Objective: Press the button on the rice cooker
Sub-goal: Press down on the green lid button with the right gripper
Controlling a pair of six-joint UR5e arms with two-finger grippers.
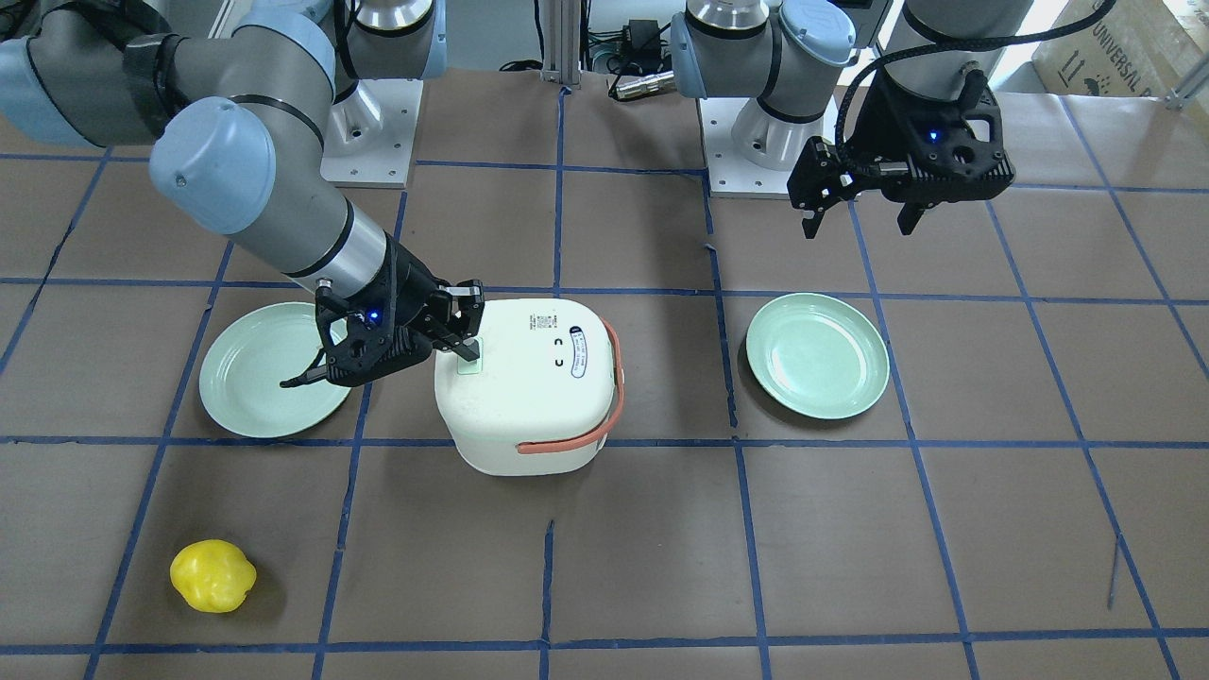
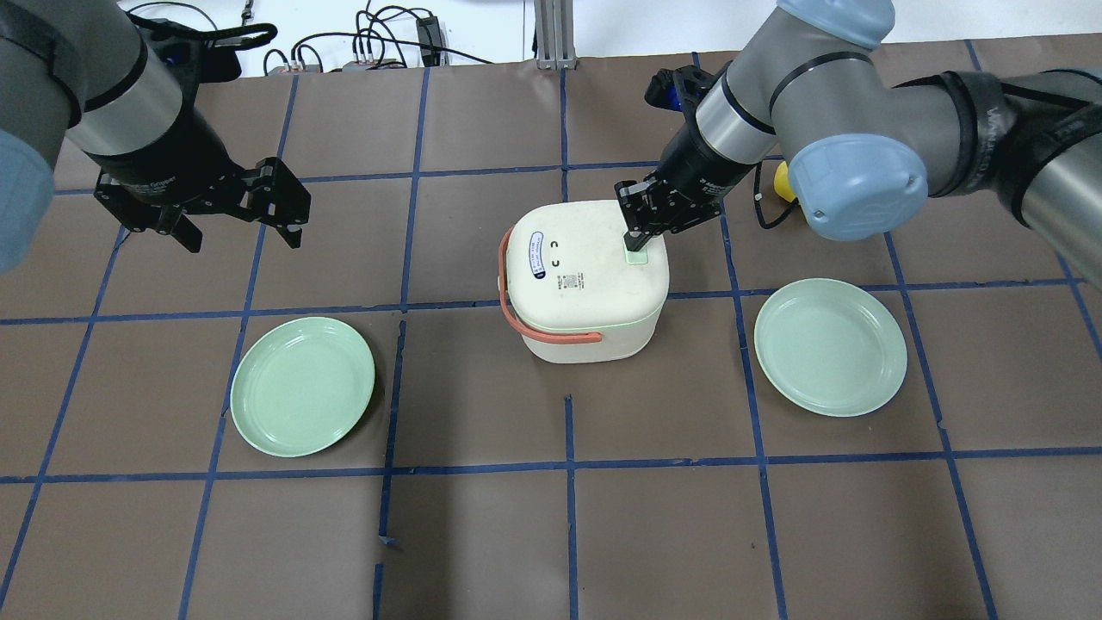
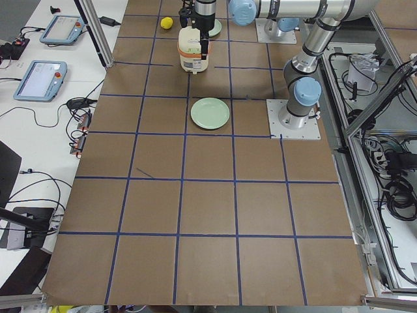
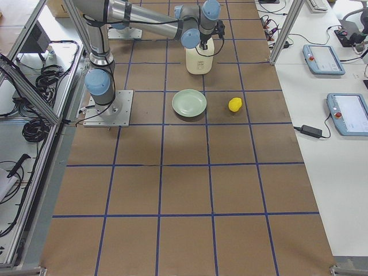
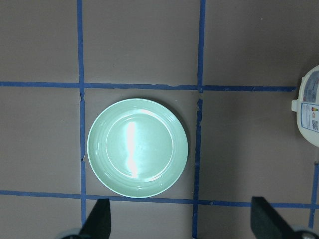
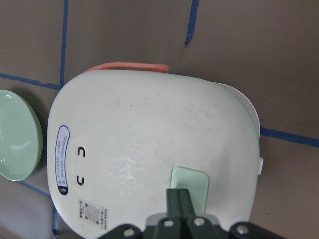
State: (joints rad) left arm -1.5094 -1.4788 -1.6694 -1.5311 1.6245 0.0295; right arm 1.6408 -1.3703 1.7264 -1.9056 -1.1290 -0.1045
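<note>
Pressing button (image 6: 192, 178) on rice cooker (image 2: 585, 284) lid: my right end effector (image 6: 178, 196) pinched together as single narrow tip; left end effector (image 2: 241, 226) apart, parked aside.

Cream-white rice cooker (image 2: 585, 284) stands upright, lid (image 2: 594, 258) shut, salmon-orange handle (image 2: 558, 337) lowered, mint-green button (image 6: 197, 181) on top, well inside the desk (image 2: 482, 534) edges.

I see the right arm (image 4: 150, 22) reach out over the cream rice cooker (image 4: 198, 64). A green plate (image 4: 189, 103) sits on the brown table (image 4: 184, 184) near it. A yellow lump (image 4: 235, 104) lies beside the plate, not touching.
</note>
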